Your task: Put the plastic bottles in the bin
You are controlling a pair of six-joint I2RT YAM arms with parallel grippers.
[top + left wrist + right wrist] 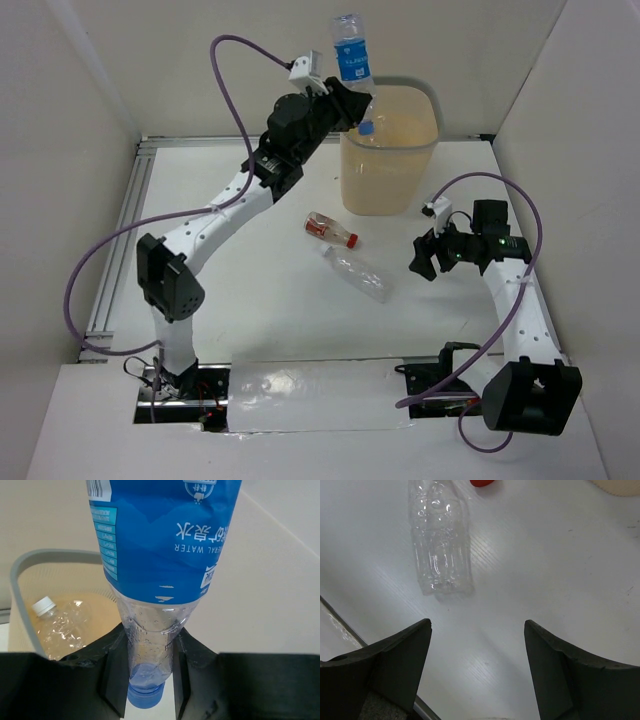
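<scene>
White tabletop (260,300), and my left gripper (352,103) is clamped on the neck of the blue-labelled clear plastic bottle (351,50), cap down at the rim of the tall beige mesh bin (388,185), upper centre. Dropping step, I'd say: get it squarely over the opening, then open the jaws. Meanwhile my right gripper (477,640) hangs wide and empty near the clear lying bottle (358,273), mid-frame.
</scene>
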